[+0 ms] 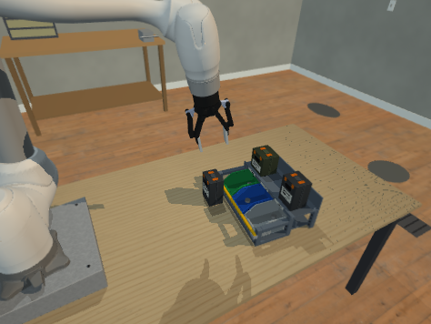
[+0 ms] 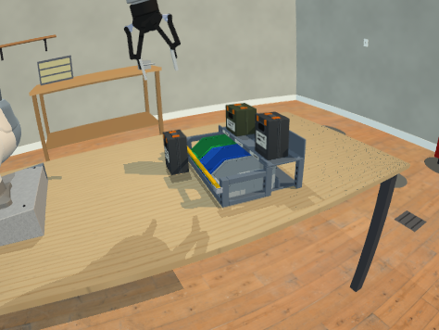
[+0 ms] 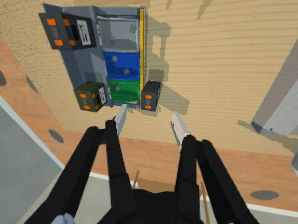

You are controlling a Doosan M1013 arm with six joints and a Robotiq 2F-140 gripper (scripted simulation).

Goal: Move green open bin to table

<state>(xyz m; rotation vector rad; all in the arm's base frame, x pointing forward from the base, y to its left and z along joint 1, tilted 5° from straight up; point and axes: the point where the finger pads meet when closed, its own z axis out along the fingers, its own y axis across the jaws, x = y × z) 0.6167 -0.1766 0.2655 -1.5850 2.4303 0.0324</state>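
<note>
The black two-finger gripper [image 1: 213, 146] [image 2: 159, 74] [image 3: 149, 114] was seen high over the far edge of the wooden table top [image 1: 150, 227] [image 2: 116, 209] [image 3: 225, 75], its fingers parted to a middling width with nothing held between them. The green open plastic bin [image 1: 241, 182] [image 2: 214, 145] [image 3: 125, 91] was seated at the near end of the row, below the hand and, in the wrist view, ahead and slightly left of the gap. Its long axis was judged to run nearly parallel to the line across the fingertips, so a wrist turn of about a quarter might be needed for its side walls to be gripped. Directly ahead of the gap, a small black box with orange corners [image 1: 213, 187] [image 2: 176, 152] [image 3: 150, 97] was stood just outside the yellow front bar [image 1: 239, 211] [image 2: 204, 169] [image 3: 141, 50], where a pull through the open front could be blocked. Farther from the hand, the blue open bin [image 1: 251, 197] [image 2: 227, 157] [image 3: 122, 65] was set close beside the green one, with the grey open bin [image 1: 268, 215] [image 2: 238, 167] [image 3: 118, 32] beyond. To the left, a dark green box [image 1: 265, 161] [image 2: 241, 120] [image 3: 91, 97] and, farther off, a large black box [image 1: 295, 190] [image 2: 272, 135] [image 3: 67, 31] were carried on the slate-grey shelf's raised rear [image 1: 318, 200] [image 2: 301, 173] [image 3: 80, 70]. The green bin's parts could not be made out clearly.
</note>
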